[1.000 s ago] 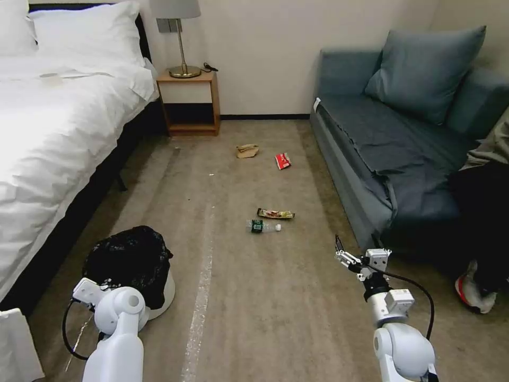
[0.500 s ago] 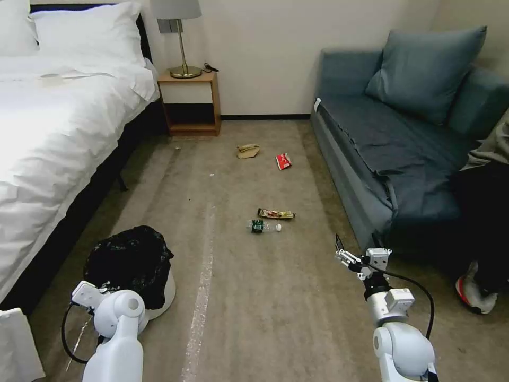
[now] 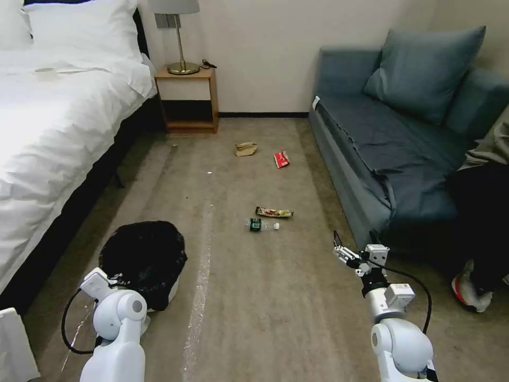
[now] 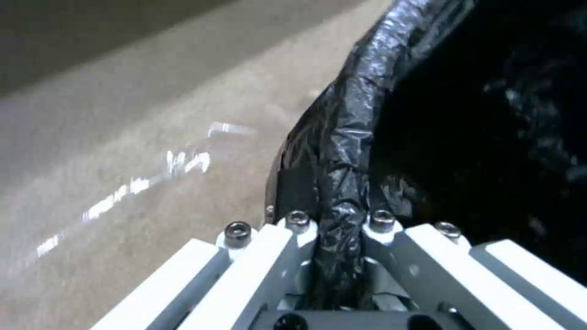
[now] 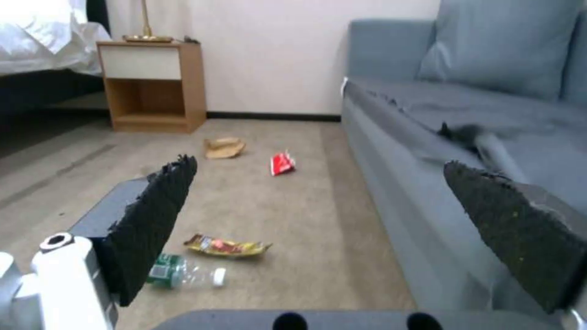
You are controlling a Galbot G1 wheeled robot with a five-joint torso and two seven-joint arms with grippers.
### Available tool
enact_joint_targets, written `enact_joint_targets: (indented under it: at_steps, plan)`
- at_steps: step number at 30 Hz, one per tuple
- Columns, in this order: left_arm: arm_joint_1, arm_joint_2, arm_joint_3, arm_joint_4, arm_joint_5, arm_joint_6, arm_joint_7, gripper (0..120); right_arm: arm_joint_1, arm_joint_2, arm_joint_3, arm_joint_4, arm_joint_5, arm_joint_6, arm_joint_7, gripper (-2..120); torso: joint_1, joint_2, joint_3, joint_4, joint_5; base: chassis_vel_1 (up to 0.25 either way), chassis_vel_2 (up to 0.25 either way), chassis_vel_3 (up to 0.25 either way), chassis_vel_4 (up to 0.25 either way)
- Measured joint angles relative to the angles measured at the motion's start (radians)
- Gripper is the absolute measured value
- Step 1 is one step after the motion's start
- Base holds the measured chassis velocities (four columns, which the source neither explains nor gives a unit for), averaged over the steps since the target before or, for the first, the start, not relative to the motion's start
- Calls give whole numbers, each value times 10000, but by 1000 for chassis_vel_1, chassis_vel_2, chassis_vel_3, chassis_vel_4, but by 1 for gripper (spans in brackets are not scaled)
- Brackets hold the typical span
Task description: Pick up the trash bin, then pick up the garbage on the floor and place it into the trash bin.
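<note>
We view a bedroom w/ beige carpet floor (image 3: 254,297): white bed (image 3: 47,132) at left, wooden nightstand (image 3: 188,101) w/ lamp against the far wall, blue sofa (image 3: 392,138) at right. Left hand (image 4: 339,238) is clamped on the bag-covered rim of the trash bin (image 3: 146,262), near the bed's foot. Right hand (image 5: 342,215) hangs above the carpet beside the sofa, pads spread wide apart. Garbage on the floor ahead: clear bottle (image 3: 262,225) just beside snack wrapper (image 3: 274,213); farther off, red-and-white packet (image 3: 281,159) near crumpled tan paper (image 3: 246,149)
</note>
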Motion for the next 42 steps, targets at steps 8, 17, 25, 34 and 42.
enact_joint_targets:
  at_steps: [8, 17, 25, 34, 42]
  plan:
    - [170, 242, 130, -977, 983, 586, 1203, 1, 88, -6, -389, -156, -82, 164, 16, 100, 0, 3, -4, 7, 14, 0, 0, 0, 0]
    - [307, 403, 234, -1736, 2021, 955, 2677, 1, 316, -52, -753, -460, -64, 731, 254, 100, 0, 5, -5, 7, 16, 0, 0, 0, 0]
    - [271, 412, 215, -1969, 2855, 998, 3262, 1, 339, -81, -951, -695, -347, 1234, 327, 100, -1, 7, -6, 7, 16, 0, 0, 0, 0]
    - [258, 392, 176, -1972, 3215, 925, 3984, 1, 240, 25, -992, -729, -341, 1442, 190, 100, -1, 8, -6, 7, 16, 0, 0, 0, 0]
    - [280, 318, 171, -1972, 3324, 785, 3907, 1, 232, 100, -991, -634, -293, 1366, 181, 100, -2, 9, -6, 7, 16, 0, 0, 0, 0]
